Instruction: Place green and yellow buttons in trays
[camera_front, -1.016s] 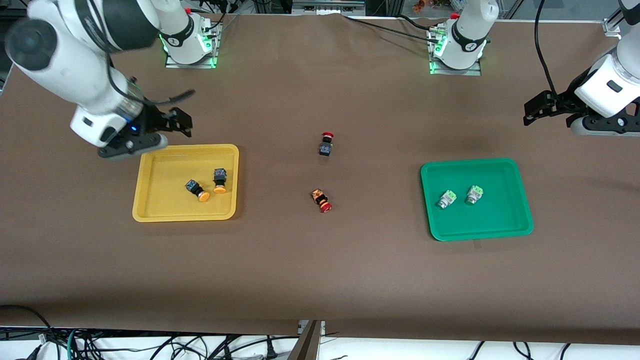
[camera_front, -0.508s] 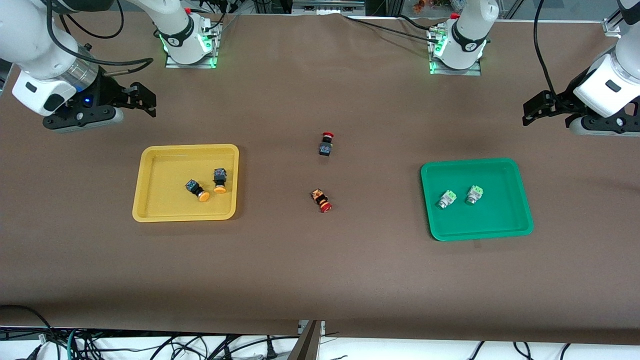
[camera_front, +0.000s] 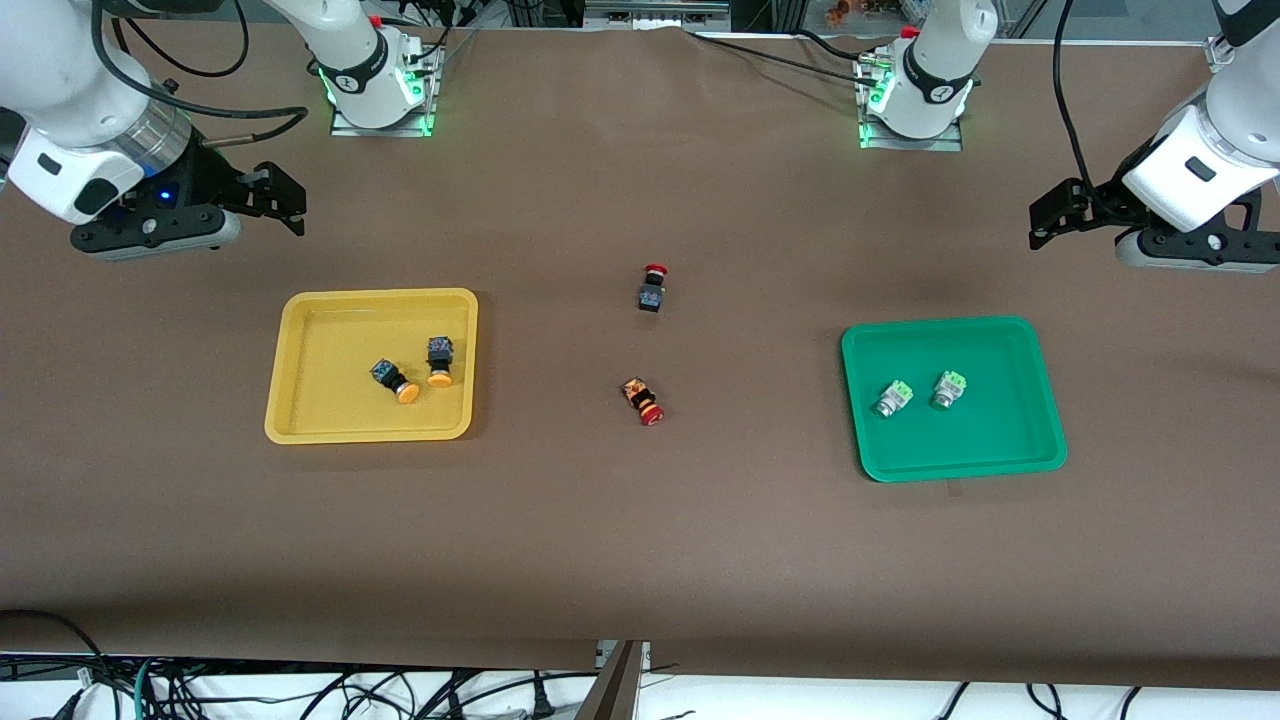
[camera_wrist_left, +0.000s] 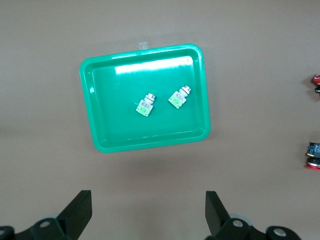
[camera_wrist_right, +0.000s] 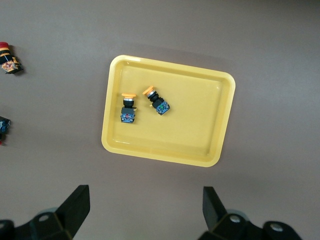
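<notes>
A: Hovering over bare desk (camera_front: 640, 560) toward the right arm's end, the right tool (camera_front: 283, 200) has its fingers spread wide and nothing between them; the right wrist view confirms it (camera_wrist_right: 145, 197).

B: And outward from it?

A: The yellow tray (camera_front: 370, 295) sits at about 5 o'clock from that tool in the front view. Two orange-capped buttons (camera_front: 395, 381) lie inside on their sides, just beside each other, toward the tray's 3 o'clock half.

B: The other arm?

A: The left tool (camera_front: 1050, 215) hangs over bare desk at its own end, fingers apart and empty, also seen from the left wrist (camera_wrist_left: 147, 200). The green tray (camera_front: 1000, 430) is at about 7 o'clock from it. Two green-capped buttons (camera_front: 890, 398) lie side by side near the tray's middle, not touching.

B: Anything loose?

A: Two red-capped buttons (camera_front: 651, 287) on the desk between the trays. One lies on its side; the other lies tipped at its 6 o'clock, well apart from it.
</notes>
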